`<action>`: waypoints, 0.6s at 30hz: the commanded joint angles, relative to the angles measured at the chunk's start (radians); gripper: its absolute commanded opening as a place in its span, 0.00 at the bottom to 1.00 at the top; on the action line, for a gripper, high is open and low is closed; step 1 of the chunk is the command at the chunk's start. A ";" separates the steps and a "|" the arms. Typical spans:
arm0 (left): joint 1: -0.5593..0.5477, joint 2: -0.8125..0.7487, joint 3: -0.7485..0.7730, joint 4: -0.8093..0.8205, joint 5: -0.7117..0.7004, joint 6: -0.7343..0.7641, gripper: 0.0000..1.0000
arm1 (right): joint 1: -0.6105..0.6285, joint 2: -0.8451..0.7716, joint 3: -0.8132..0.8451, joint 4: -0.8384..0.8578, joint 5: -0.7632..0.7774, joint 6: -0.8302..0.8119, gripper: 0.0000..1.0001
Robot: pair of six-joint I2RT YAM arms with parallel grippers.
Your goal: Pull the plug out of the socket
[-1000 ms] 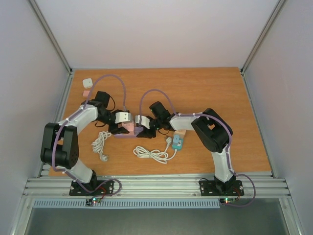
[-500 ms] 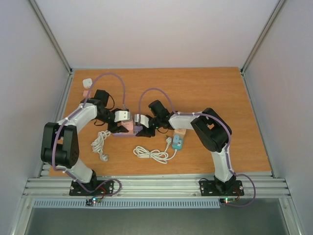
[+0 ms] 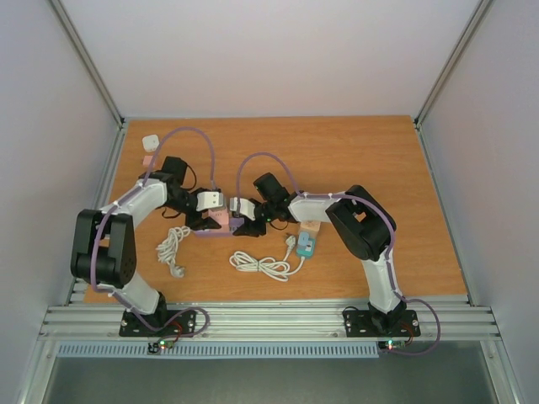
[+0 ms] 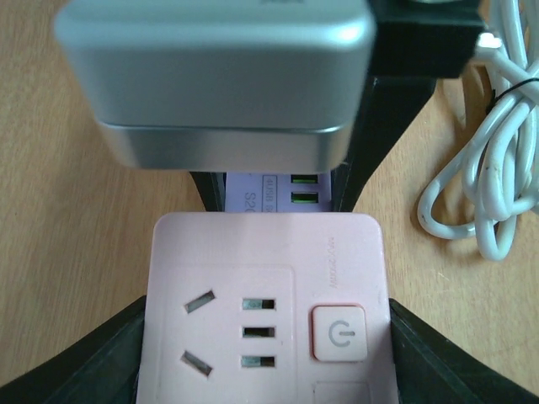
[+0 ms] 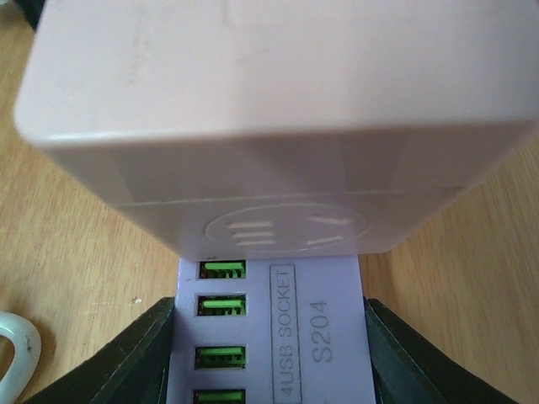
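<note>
A pink socket block [image 4: 265,311] sits between the black fingers [image 4: 101,374] of my left gripper [image 4: 265,358], which is shut on its sides. Joined to its far face is a lavender USB plug block [image 5: 324,337] with green ports. My right gripper [image 5: 269,366] is shut on that block, one finger [image 5: 118,362] on each side. From above, the pink socket [image 3: 221,218] and the lavender plug [image 3: 237,225] meet mid-table, with the left gripper [image 3: 205,220] and right gripper [image 3: 250,225] facing each other across them. The two blocks touch with no gap showing.
A coiled white cable [image 3: 173,244] lies near the left arm and another white cable [image 3: 265,265] lies in front of the right arm. A teal adapter [image 3: 306,245] and a beige block [image 3: 312,227] sit under the right forearm. A white cube [image 3: 152,141] rests far left.
Both grippers and the joined blocks have drifted slightly to the left. Both grips are unchanged and the blocks stay joined.
</note>
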 commanded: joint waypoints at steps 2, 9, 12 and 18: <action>0.001 0.064 0.130 -0.125 0.175 -0.034 0.30 | -0.003 0.053 -0.010 -0.035 0.120 -0.025 0.11; 0.001 0.045 0.121 -0.142 0.142 0.037 0.30 | -0.002 0.056 -0.001 -0.048 0.113 -0.023 0.11; 0.001 -0.015 0.052 -0.074 0.111 0.058 0.30 | -0.003 0.058 0.002 -0.050 0.114 -0.020 0.11; 0.001 -0.044 0.023 -0.052 0.076 0.064 0.30 | -0.002 0.066 0.008 -0.050 0.114 -0.013 0.11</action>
